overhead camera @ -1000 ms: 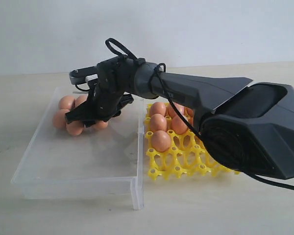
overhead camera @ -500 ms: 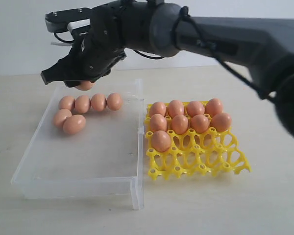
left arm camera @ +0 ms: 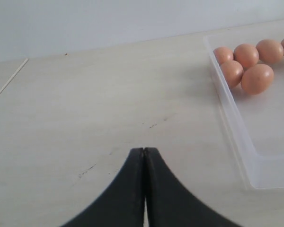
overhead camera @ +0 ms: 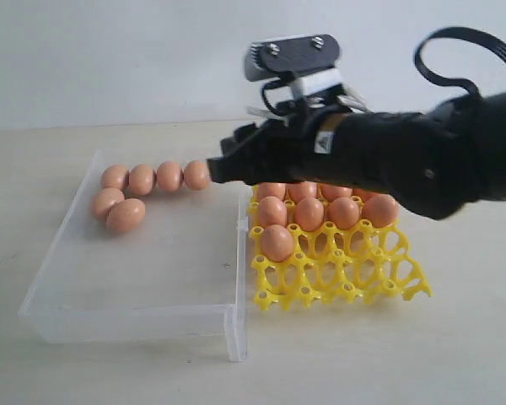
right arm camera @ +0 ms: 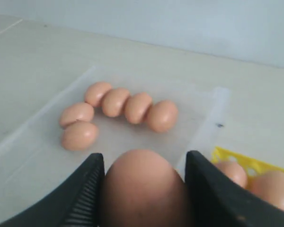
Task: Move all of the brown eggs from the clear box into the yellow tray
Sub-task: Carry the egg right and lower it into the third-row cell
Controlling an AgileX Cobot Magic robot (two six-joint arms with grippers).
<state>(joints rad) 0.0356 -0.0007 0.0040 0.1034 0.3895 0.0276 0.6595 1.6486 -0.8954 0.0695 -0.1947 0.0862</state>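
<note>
Pale wood-grain tabletop point(overhead camera: 110, 371) runs back to a plain white wall point(overhead camera: 110, 59), and on it we see the clear box point(overhead camera: 135, 325) with the yellow tray point(overhead camera: 337, 283) just beside its right wall. Six brown eggs point(overhead camera: 142, 179) lie in the box's far left corner. Four sit side by side, touching, in a row along the back wall, each with its long axis across the row. The other two lie in front of the row's left end, their long axes slanted. In the tray the eggs stand on end in their cells: four in the second row point(overhead camera: 309, 213) and one alone point(overhead camera: 277, 243) at the left of the third row. The back row is mostly hidden behind the arm. The right arm reaches from the right, roughly level above the tray, with its wrist camera point(overhead camera: 291, 57) on top. The right gripper point(right arm camera: 146, 189) points left, its tips over the box's right wall, and grips one egg point(right arm camera: 142, 170) between its fingers. We see that egg's rounded end between the fingers, but we cannot tell its long axis. The left gripper point(left arm camera: 144, 156) hangs over bare table outside the box, jaws pressed together on nothing.
</note>
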